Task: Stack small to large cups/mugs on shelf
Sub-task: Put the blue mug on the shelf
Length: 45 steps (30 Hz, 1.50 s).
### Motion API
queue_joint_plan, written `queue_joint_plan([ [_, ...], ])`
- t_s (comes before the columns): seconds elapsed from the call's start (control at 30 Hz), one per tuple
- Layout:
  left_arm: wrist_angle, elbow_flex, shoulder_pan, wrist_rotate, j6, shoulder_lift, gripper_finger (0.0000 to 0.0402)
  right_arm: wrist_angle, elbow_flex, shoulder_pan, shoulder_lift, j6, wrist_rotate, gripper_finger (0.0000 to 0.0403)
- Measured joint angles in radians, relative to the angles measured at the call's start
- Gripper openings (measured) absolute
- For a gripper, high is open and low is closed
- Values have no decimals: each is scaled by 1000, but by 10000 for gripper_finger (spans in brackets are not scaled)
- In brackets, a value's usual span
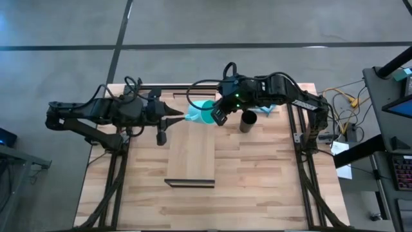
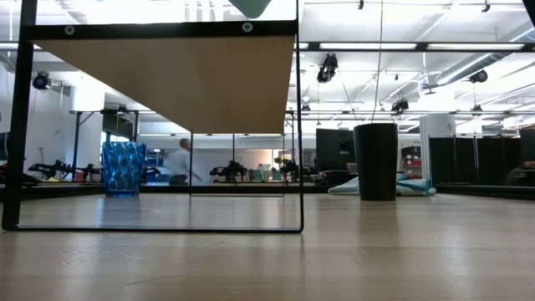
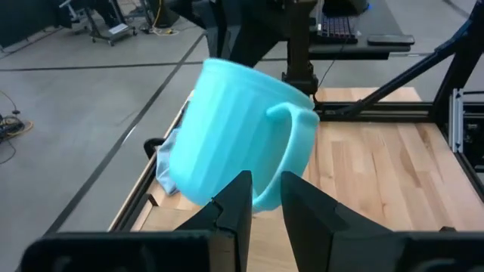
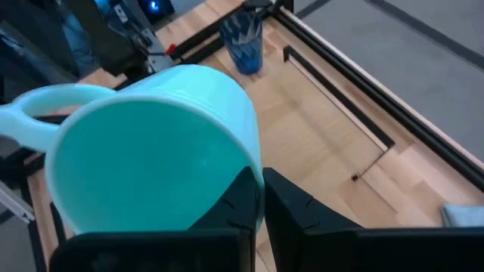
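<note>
The turquoise mug (image 1: 205,111) hangs tilted in the air above the far end of the shelf (image 1: 191,151), held between my two grippers. My left gripper (image 1: 184,116) comes from the table's left and is shut on it. My right gripper (image 1: 219,117) comes from the right and is shut on its rim. The black cup (image 1: 248,120) stands upright on the table to the right of the shelf. The dark blue cup (image 2: 123,167) stands on the table to the shelf's left and also shows in the right wrist view (image 4: 243,34). My left gripper pinches the lower end of the mug's handle (image 3: 266,198), near the base, between its two fingers. The fingers come level from the table's left. The mug is lifted clear and tilted, with the handle toward this gripper. My right gripper pinches the mug's wall at the rim (image 4: 255,177), one finger inside the mouth and one outside. The fingers come from the table's right. The mug is lifted clear, its mouth toward this gripper and its handle (image 4: 34,113) on the far side from it.
A light blue cloth (image 1: 267,108) lies at the far right behind the black cup. The shelf is a raised board on a thin black frame (image 2: 299,125). Bare tabletop (image 1: 257,187) lies toward the near edge. A person (image 2: 180,163) shows far off in the room.
</note>
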Motion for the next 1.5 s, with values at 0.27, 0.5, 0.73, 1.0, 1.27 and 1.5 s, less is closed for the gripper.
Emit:
queue_joint_plan([
  [0.27, 23, -1, -2, 2, 0, 15, 59, 11, 0, 0, 0, -3, 4, 13],
  [0.5, 25, 3, -10, 8, -1, 18, 59, 12, 0, 0, 0, -2, 6, 12],
  [0.73, 28, 6, -10, 30, 0, 17, 59, 18, 0, 0, 1, 1, 10, 12],
  [1.0, 40, 6, -10, 31, 0, 26, 69, 27, -1, 0, 1, 1, 12, 12],
  [1.27, 92, 5, -10, 26, 0, 63, 147, 33, -1, 0, 2, 4, 12, 12],
  [1.5, 99, 5, -10, -14, 0, 98, 148, 14, -1, 0, 2, 0, 12, 11],
])
